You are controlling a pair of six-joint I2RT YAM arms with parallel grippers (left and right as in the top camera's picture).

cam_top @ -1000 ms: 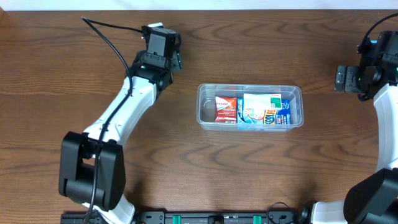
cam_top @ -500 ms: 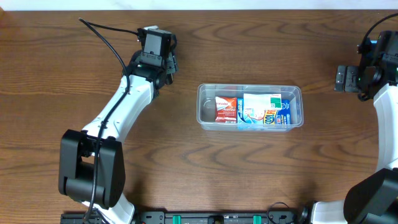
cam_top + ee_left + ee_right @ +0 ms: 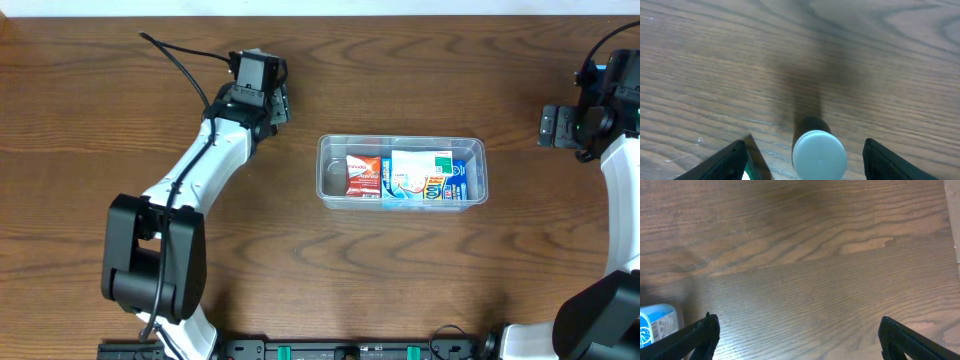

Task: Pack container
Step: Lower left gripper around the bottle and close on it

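Observation:
The container [image 3: 333,171], a clear plastic tub, sits at the table's middle. It holds a red packet [image 3: 363,175], a white and green box [image 3: 421,162] and a blue printed box [image 3: 440,189]. My left gripper [image 3: 281,100] is to the tub's upper left. In the left wrist view it [image 3: 805,156] is open, its fingers on either side of a small dark bottle with a white cap [image 3: 819,154], apart from it. The bottle is hidden in the overhead view. My right gripper [image 3: 548,127] is open and empty over bare wood [image 3: 797,330].
A blue and white package with a barcode [image 3: 655,322] shows at the left edge of the right wrist view. The brown wooden table [image 3: 300,260] meets a white edge along the back.
My left gripper shifted slightly left, then back to the right, staying near the same spot. The right arm and the tub have not moved.

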